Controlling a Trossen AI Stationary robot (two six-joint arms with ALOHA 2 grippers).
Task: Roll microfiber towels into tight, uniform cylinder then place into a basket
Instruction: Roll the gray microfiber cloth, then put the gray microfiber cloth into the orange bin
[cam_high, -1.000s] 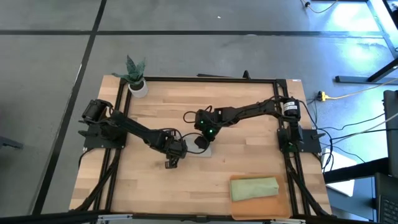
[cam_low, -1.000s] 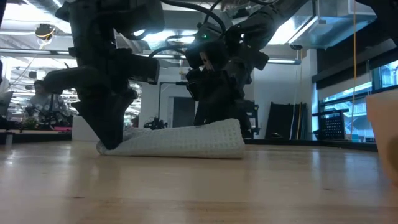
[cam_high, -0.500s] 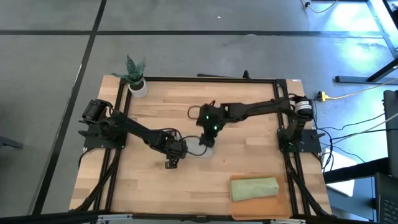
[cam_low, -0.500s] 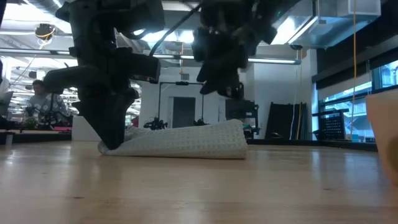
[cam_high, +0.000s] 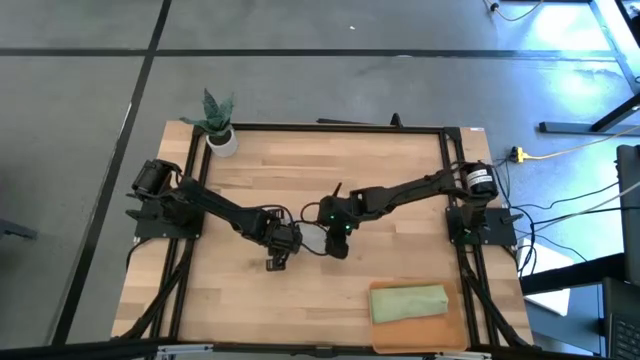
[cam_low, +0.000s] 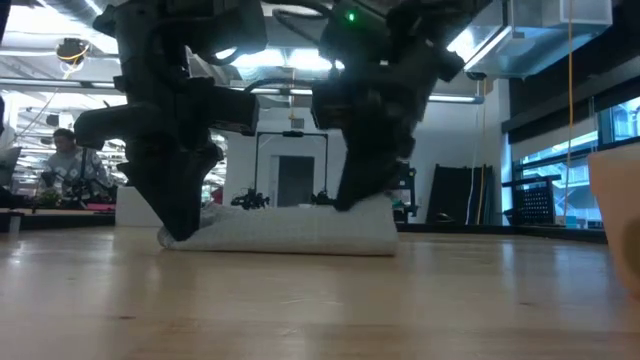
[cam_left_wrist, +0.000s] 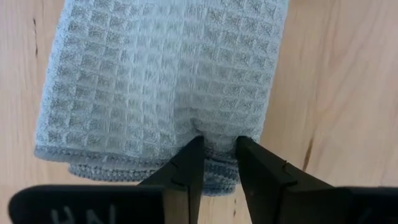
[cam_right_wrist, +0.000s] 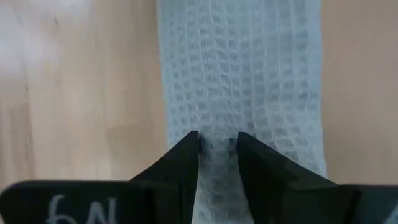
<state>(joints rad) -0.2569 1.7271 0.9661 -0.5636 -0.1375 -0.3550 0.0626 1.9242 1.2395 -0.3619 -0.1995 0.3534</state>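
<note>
Pinching the light grey towel at one end, the left gripper has its fingertips nipped on a fold of cloth near the table centre. Right gripper moves just above the roll's other end, fingertips part open over the weave. Green towel lies folded in the basket at the table's near right corner.

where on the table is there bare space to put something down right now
Bare wood lies along the far edge between the plant pot and the right arm, and in the near left corner, below the left gripper. The middle is crowded: the left gripper pinches the grey towel, and the right is just over it, holding nothing. The basket holds the green towel.
</note>
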